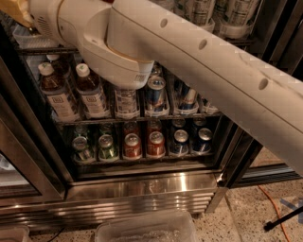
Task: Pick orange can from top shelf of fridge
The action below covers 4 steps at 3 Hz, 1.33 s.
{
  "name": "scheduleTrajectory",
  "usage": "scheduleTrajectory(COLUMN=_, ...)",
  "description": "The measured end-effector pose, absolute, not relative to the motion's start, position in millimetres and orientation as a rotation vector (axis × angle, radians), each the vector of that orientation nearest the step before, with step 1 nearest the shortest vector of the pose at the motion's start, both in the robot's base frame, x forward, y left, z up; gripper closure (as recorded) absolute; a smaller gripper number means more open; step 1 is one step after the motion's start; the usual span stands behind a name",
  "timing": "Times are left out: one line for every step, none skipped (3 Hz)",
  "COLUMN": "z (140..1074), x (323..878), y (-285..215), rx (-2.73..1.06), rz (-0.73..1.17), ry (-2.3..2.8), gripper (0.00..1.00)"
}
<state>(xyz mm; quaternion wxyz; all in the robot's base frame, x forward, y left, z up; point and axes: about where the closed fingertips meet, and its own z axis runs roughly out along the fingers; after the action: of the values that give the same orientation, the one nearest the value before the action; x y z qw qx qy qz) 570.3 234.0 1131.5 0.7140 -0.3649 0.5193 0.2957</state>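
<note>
My white arm (199, 61) runs from the right edge across the fridge (239, 156) to the top left corner. My gripper (26, 21) is there, almost wholly out of view, at the left end of the top shelf (227, 41). A golden-orange shape, apparently the orange can (12, 10), shows at the corner right against the gripper. Whether it is held cannot be seen. Tall pale cans (201, 10) stand on the top shelf to the right.
The middle rack holds brown white-capped bottles (90, 92) and blue-and-silver cans (155, 94). The lower rack holds short red and green cans (132, 145). Below are the ribbed steel base (142, 191), a clear plastic bin (147, 229) and an orange cable (272, 203) on the floor.
</note>
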Motion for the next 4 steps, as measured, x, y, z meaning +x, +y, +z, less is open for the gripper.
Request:
scheduleTrajectory(z=1133, x=557, y=229, rx=-0.828, rz=0.645, ry=1.136, gripper=1.0)
scheduleTrajectory(z=1121, x=543, y=224, rx=-0.852, rz=0.671, ry=1.137, gripper=1.0)
scheduleTrajectory(z=1102, x=523, y=220, rx=-0.896, rz=0.723, ry=1.152, gripper=1.0)
scheduleTrajectory(z=1082, x=502, y=215, rx=-0.959, rz=0.774, ry=1.173, gripper=1.0)
